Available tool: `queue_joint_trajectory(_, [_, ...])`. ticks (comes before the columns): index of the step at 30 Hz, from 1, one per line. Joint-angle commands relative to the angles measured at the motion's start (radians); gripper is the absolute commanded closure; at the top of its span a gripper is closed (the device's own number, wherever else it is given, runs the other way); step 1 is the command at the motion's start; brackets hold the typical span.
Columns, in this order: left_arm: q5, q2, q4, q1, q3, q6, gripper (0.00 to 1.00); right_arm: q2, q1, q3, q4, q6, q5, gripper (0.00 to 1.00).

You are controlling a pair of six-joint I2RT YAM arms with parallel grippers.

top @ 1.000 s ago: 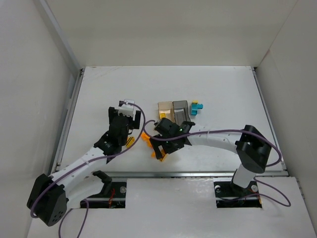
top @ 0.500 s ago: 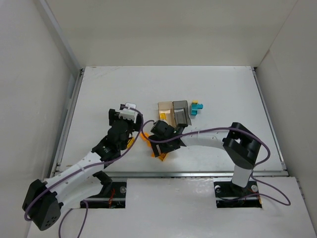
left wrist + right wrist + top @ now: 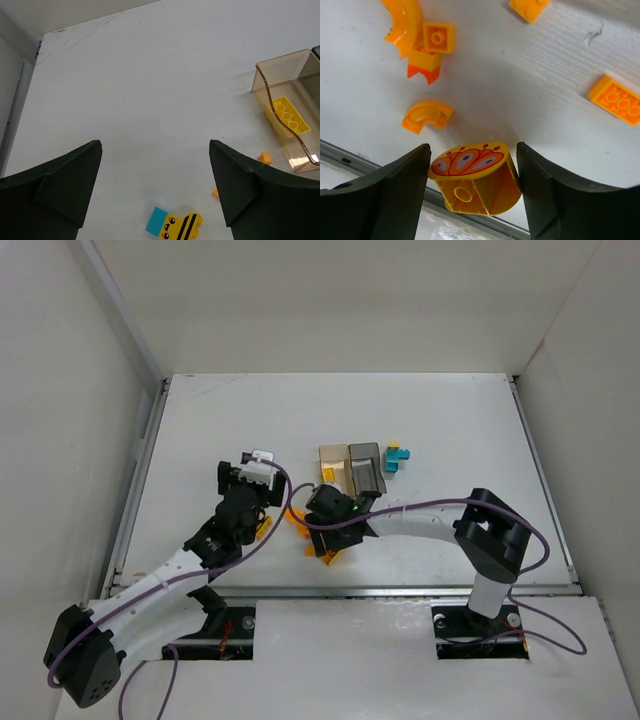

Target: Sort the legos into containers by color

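Gripping, it seems, a glossy rounded yellow brick (image 3: 470, 162) printed with eyes, right pincer (image 3: 472, 150) hangs over the matte white table (image 3: 150, 75), near an orange arch piece (image 3: 426, 116). Left pincer (image 3: 155, 145) gapes wide, empty, above the black-striped brick (image 3: 182, 226). Translucent amber bin (image 3: 263, 80) holds a studded yellow plate (image 3: 287, 116).

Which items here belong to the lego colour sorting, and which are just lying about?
Job: orange bricks, round printed brick in right pincer, bee-striped yellow brick, teal bricks, amber bin, grey bin.
Not part of it: purple cables, metal rail.
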Motion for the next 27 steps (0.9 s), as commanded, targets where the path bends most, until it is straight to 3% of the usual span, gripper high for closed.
queue_joint_trajectory(1, [-0.008, -0.012, 0.062, -0.019, -0.03, 0.032, 0.14, -0.044, 0.011, -0.006, -0.015, 0.03, 0.023, 0.33])
queue_joint_trajectory(3, [0.006, 0.021, 0.073, -0.019, -0.017, 0.032, 0.14, -0.053, 0.011, -0.006, -0.015, 0.04, 0.023, 0.47])
queue_joint_trajectory(6, [0.015, 0.059, 0.107, -0.028, -0.005, 0.052, 0.14, -0.065, 0.011, 0.003, -0.038, 0.04, 0.023, 0.58])
queue_joint_trajectory(17, [-0.036, 0.139, 0.145, -0.041, 0.102, 0.093, 0.13, -0.267, 0.0, 0.191, -0.267, 0.058, 0.282, 0.61])
queue_joint_trajectory(27, [-0.033, 0.122, 0.006, -0.022, 0.115, 0.005, 0.11, -0.035, -0.21, 0.44, -0.244, -0.155, 0.304, 0.65])
